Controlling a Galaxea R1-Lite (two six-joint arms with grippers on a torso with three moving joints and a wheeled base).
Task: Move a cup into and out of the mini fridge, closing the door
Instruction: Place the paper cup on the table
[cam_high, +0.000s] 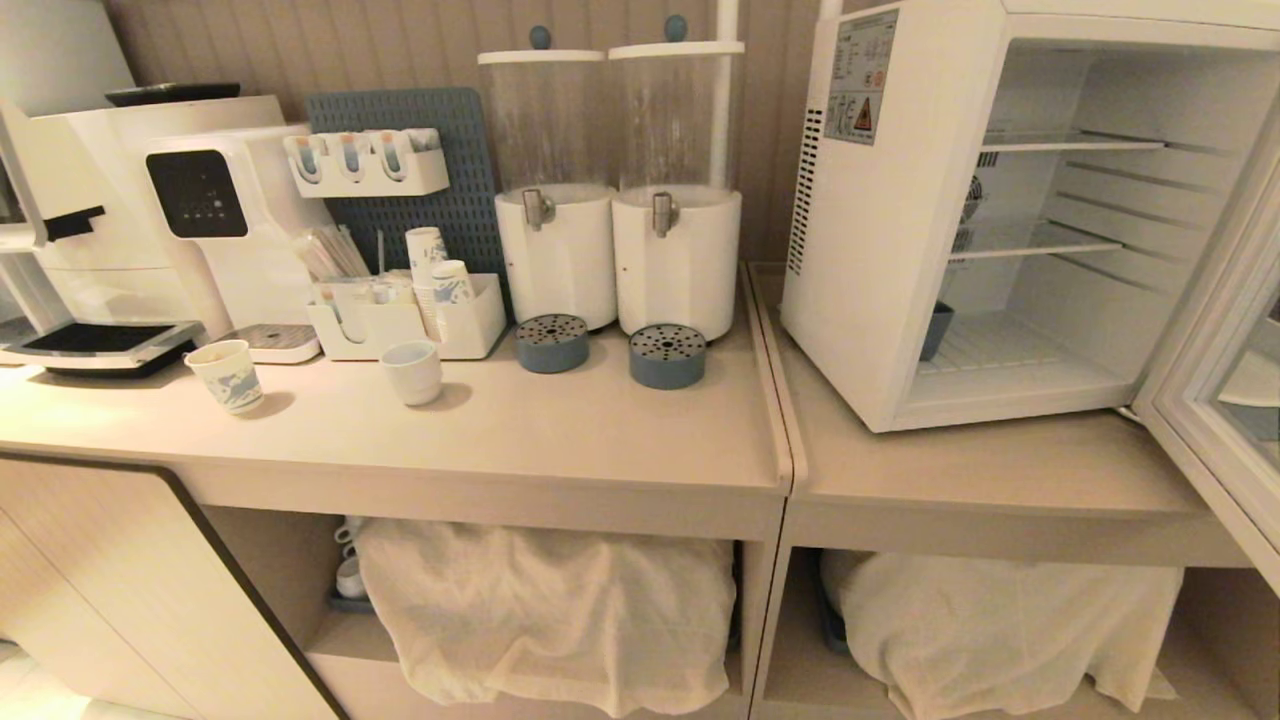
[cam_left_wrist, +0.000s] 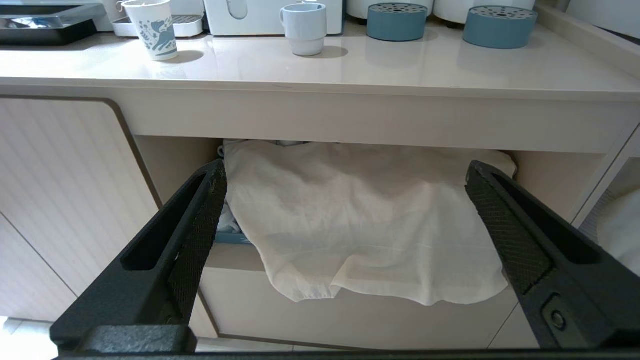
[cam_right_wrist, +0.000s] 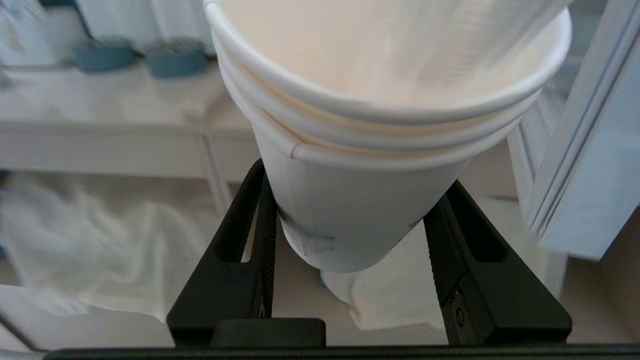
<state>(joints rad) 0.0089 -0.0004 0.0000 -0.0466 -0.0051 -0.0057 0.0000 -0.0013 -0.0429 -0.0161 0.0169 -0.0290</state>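
The mini fridge (cam_high: 880, 300) stands on the right counter with its door (cam_high: 1215, 400) swung wide open to the right; its wire shelves are bare. My right gripper (cam_right_wrist: 356, 175) is shut on the cup (cam_right_wrist: 365, 210), a stack of nested white paper cups with rolled rims and a faint blue mark, held low on its tapered body. The door frame (cam_right_wrist: 590, 150) shows just beside it. My left gripper (cam_left_wrist: 345, 167) hangs open and empty below counter height, facing a white cloth (cam_left_wrist: 360, 220). Neither arm nor the cup appears in the head view.
On the left counter stand a patterned paper cup (cam_high: 226, 375), a squat white cup (cam_high: 412, 372), an organiser with stacked cups (cam_high: 440, 300), two drink dispensers (cam_high: 556, 250) and a coffee machine (cam_high: 200, 220). White cloths (cam_high: 545, 610) cover the shelves under the counters.
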